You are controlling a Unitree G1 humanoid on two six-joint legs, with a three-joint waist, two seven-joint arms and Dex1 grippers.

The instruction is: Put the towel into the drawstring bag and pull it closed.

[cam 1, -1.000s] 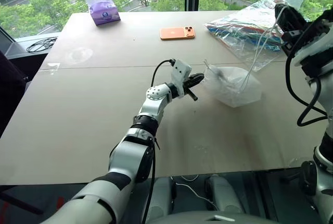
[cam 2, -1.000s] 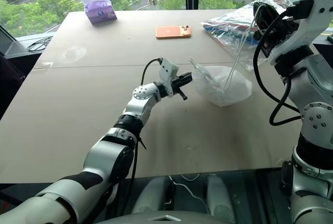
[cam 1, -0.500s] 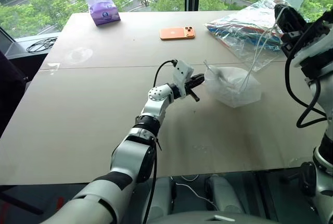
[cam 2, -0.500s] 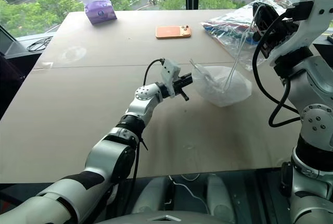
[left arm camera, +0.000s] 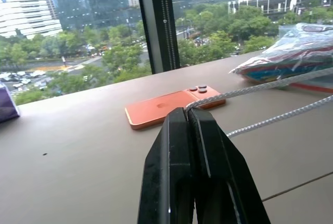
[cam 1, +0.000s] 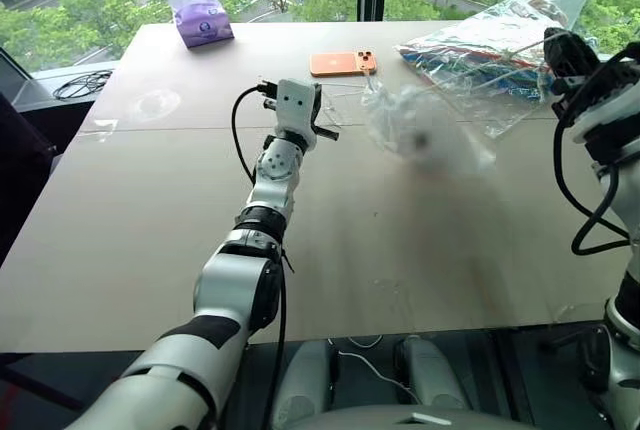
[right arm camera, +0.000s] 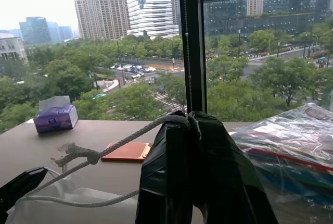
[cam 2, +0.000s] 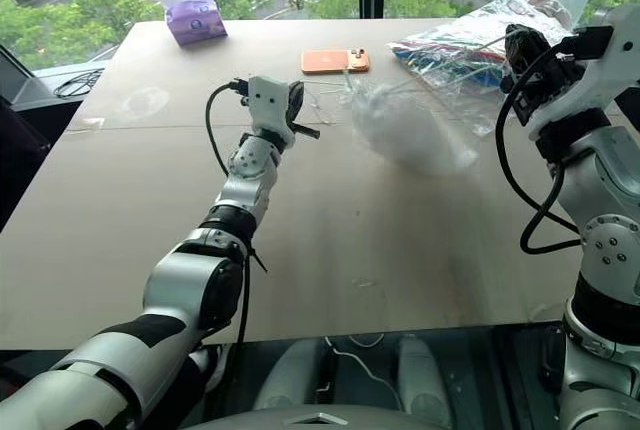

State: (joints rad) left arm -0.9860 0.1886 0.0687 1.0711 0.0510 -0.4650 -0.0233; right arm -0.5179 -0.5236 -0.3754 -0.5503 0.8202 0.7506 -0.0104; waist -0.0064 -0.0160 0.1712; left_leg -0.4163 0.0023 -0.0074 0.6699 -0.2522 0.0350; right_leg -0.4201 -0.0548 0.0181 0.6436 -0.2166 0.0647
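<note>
We are holding one thin white cord in each pincer. Nearest us on the left, our left pincer (cam 1: 318, 122) is clamped shut on a cord (left arm camera: 270, 85), raised just above the broad tan desk (cam 1: 150, 240). To the right, our right pincer (cam 1: 562, 50) is pinched shut on the other cord (right arm camera: 125, 141). Between them, the thin white semi-sheer drawstring bag (cam 1: 420, 135) is hanging blurred just above the desk, nearer the left pincer, cords stretching outward to either side. We judge the coming pull runs along that left-to-right line. A pale lump inside is probably the off-white towel (cam 1: 418, 138); we cannot be sure. Beyond are lying an orange phone (cam 1: 341, 63), a clear plastic bag of colourful items (cam 1: 470, 50) and a purple tissue pack (cam 1: 200, 15).
</note>
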